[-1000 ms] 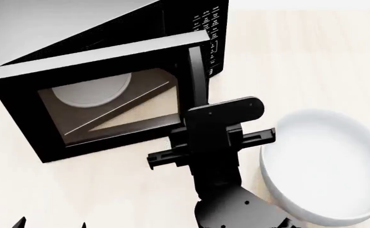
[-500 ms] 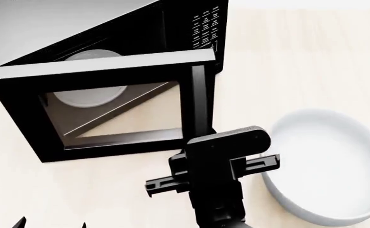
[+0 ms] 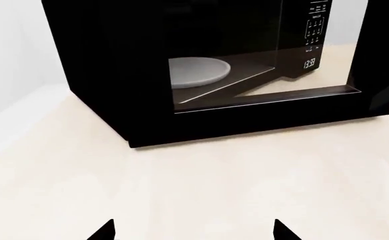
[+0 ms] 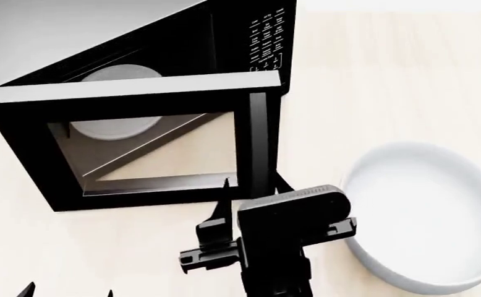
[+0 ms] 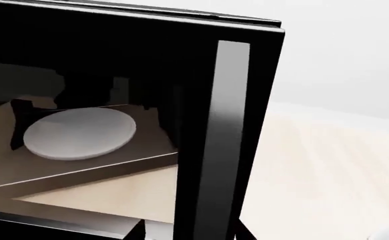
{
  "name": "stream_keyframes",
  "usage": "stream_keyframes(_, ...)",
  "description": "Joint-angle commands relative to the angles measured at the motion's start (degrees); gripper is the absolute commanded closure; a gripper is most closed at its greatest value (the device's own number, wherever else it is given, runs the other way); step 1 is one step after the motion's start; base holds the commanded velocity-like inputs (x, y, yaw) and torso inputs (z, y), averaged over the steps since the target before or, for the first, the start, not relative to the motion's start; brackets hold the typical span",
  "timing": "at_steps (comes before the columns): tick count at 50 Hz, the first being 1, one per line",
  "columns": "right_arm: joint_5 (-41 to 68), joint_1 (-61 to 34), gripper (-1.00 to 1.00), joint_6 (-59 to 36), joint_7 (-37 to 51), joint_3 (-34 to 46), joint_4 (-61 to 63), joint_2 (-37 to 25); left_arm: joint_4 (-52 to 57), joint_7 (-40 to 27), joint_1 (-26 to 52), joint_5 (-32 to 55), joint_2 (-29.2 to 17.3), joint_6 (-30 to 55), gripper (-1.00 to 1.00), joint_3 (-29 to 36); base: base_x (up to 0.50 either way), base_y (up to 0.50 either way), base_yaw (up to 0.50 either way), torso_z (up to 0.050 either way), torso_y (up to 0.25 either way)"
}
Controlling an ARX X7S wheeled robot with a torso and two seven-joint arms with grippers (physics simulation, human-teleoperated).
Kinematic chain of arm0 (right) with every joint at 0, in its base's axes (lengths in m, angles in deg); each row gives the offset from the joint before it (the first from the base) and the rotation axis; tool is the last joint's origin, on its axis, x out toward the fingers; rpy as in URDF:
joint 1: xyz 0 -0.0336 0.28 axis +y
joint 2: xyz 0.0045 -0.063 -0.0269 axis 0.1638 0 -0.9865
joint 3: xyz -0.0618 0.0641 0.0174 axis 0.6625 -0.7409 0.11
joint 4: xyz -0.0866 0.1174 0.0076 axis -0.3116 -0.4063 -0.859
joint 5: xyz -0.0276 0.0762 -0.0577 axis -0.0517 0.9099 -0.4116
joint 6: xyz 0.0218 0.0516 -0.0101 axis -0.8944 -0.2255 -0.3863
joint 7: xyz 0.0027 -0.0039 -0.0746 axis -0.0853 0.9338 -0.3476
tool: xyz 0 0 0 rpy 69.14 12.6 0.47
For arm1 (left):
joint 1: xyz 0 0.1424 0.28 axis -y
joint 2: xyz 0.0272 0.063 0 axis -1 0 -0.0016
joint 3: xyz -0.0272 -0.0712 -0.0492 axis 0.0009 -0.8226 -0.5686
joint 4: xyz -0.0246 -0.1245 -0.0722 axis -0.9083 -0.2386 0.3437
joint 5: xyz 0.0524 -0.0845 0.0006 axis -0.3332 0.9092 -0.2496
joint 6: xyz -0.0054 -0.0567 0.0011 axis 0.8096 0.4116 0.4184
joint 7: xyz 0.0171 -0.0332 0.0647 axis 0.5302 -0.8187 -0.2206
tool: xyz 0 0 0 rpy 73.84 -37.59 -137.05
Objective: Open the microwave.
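The black microwave [image 4: 100, 37] with a grey top stands at the far left, its keypad [image 4: 267, 34] facing right. Its glass door [image 4: 141, 148] stands swung partly open, and the white turntable plate [image 4: 112, 127] shows through the glass. My right gripper [image 4: 253, 189] is open, its fingers straddling the door's free edge by the grey handle strip [image 5: 224, 140], with a gap on one side. In the right wrist view the right gripper [image 5: 189, 232] sits at the picture's edge. My left gripper [image 3: 194, 232] is open and empty, low over the table in front of the microwave [image 3: 181, 100].
A large white bowl [image 4: 426, 216] sits on the light wooden table [image 4: 389, 93], close to the right of my right arm. The microwave's clock [image 3: 309, 63] and keypad [image 3: 314, 27] show through the open door in the left wrist view.
My right gripper has drawn back toward me along with the door's free edge, and the door has swung further open. The left gripper has not moved.
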State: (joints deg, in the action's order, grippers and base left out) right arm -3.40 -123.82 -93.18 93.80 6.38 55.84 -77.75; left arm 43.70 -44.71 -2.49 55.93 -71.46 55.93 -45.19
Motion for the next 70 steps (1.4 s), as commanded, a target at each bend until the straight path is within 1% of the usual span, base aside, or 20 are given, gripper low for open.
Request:
stream_keyframes(1,-4.5,2.5,-1.00,3.5,2.6,1.1,-1.5,0.6,-0.4,-0.2,0.2,0.2,-0.1,-0.1,-1.00,0.1,0.00,0.00,0.00,0.000,0.000)
stream_keyframes(5,-6.3,3.5,-1.00,4.7,3.9,0.9,-1.7,-0.2,-0.4,-0.3,0.2,0.2,-0.1,0.0,-1.00,0.2,0.00,0.00,0.00,0.000,0.000)
stream_keyframes(16,-5.6,5.4,-1.00,7.2,4.7,-0.7,1.1,-3.0,-0.4,-0.4,0.3,0.4,-0.3,0.0,-1.00,0.5,0.00,0.00,0.00,0.000,0.000)
stream_keyframes(23,-4.6,5.3,-1.00,3.2,7.6,0.0,12.8,-7.1,-0.4,-0.6,0.3,0.3,-0.4,0.0,-1.00,0.6,0.00,0.00,0.00,0.000,0.000)
stream_keyframes(24,-4.2,5.1,-1.00,2.3,8.7,-0.2,16.7,-8.7,-0.4,-0.7,0.3,0.3,-0.4,0.0,-1.00,0.6,0.00,0.00,0.00,0.000,0.000)
stream_keyframes(28,-3.0,4.8,-1.00,1.0,10.7,-1.0,23.6,-11.5,-0.3,-0.7,0.3,0.3,-0.5,0.0,-1.00,0.7,0.00,0.00,0.00,0.000,0.000)
stream_keyframes(32,-1.6,3.0,-1.00,-2.4,12.8,-1.2,30.5,-13.6,0.0,-0.9,0.1,0.3,-0.6,-0.1,-1.00,0.8,0.00,0.00,0.00,0.000,0.000)
stream_keyframes(35,2.4,0.7,-1.00,-5.4,14.1,-2.2,34.7,-15.1,0.1,-1.0,0.1,0.3,-0.6,-0.1,-1.00,0.8,0.00,0.00,0.00,0.000,0.000)
stream_keyframes(36,6.0,-0.8,-1.00,-7.0,14.7,-2.9,36.4,-15.9,0.1,-1.0,0.1,0.3,-0.6,-0.1,-1.00,0.8,0.00,0.00,0.00,0.000,0.000)
stream_keyframes(40,12.9,-5.1,-1.00,-9.9,17.5,-5.7,40.8,-18.0,0.2,-1.1,0.1,0.5,-0.7,-0.1,-1.00,0.8,0.00,0.00,0.00,0.000,0.000)
stream_keyframes(44,18.5,-9.3,-1.00,-11.7,19.0,-7.9,42.8,-19.1,0.2,-1.2,0.1,0.3,-0.8,-0.3,-1.00,0.8,0.00,0.00,0.00,0.000,0.000)
stream_keyframes(47,21.4,-11.9,-1.00,-13.1,20.2,-8.7,43.8,-19.2,0.4,-1.3,0.1,0.6,-0.9,-0.1,-1.00,0.7,0.00,0.00,0.00,0.000,0.000)
stream_keyframes(51,28.0,-17.9,-1.00,-15.7,22.0,-10.3,43.6,-18.5,0.7,-1.4,0.0,0.7,-1.0,-0.2,-1.00,0.7,0.00,0.00,0.00,0.000,0.000)
stream_keyframes(53,32.4,-21.9,-1.00,-17.7,22.5,-10.8,42.0,-17.7,0.7,-1.5,0.0,0.5,-1.0,-0.2,-1.00,0.8,0.00,0.00,0.00,0.000,0.000)
stream_keyframes(55,34.3,-23.8,-1.00,-18.1,22.7,-11.4,40.7,-17.2,0.8,-1.5,0.0,0.7,-1.1,-0.2,-1.00,0.8,0.00,0.00,0.00,0.000,0.000)
stream_keyframes(56,37.3,-26.3,-1.00,-19.0,22.4,-11.9,38.8,-16.5,0.9,-1.5,0.0,0.8,-1.1,-0.2,-1.00,0.7,0.00,0.00,0.00,0.000,0.000)
stream_keyframes(59,40.9,-30.3,-1.00,-20.7,22.1,-12.3,35.3,-15.3,0.7,-1.6,0.1,0.7,-1.1,-0.3,-1.00,0.8,0.00,0.00,0.00,0.000,0.000)
stream_keyframes(60,43.0,-33.0,-1.00,-22.3,22.3,-12.2,33.0,-14.4,0.6,-1.5,0.2,0.8,-1.1,-0.3,-1.00,0.8,0.00,0.00,0.00,0.000,0.000)
stream_keyframes(66,47.4,-40.2,-1.00,-27.8,22.6,-10.5,25.1,-10.8,0.9,-1.6,0.0,0.9,-1.3,-0.2,-1.00,0.8,0.00,0.00,0.00,0.000,0.000)
stream_keyframes(70,47.8,-41.4,-1.00,-29.2,22.5,-9.7,22.4,-9.9,1.1,-1.6,0.0,1.4,-1.4,-0.2,-1.00,0.7,0.00,0.00,0.00,0.000,0.000)
